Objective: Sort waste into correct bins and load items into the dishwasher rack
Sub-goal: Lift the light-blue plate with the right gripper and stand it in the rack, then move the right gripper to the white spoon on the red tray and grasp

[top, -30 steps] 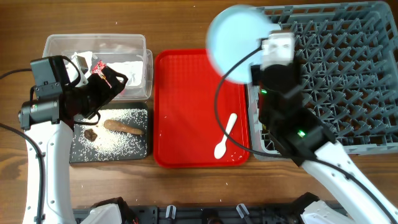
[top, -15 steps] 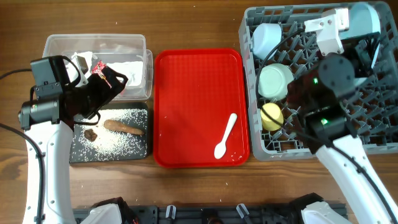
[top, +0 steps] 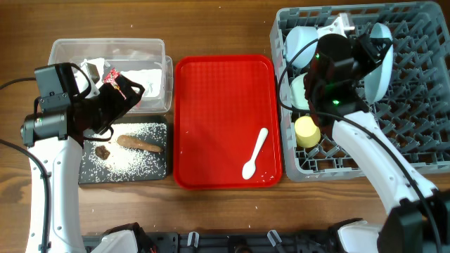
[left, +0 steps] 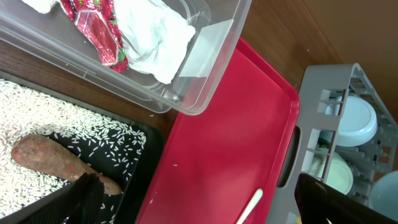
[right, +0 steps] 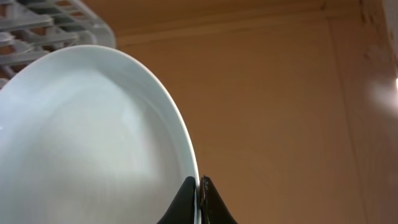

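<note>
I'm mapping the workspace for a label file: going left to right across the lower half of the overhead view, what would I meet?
Black tray, red serving tray, dishwasher rack.

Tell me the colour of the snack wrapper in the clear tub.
The snack wrapper is red, clearest in the left wrist view.

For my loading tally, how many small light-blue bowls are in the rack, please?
2: one small light-blue bowl in the grey plastic rack's far-left corner, the other just nearer, beside the yellow cup; the right arm may hide more.
</note>
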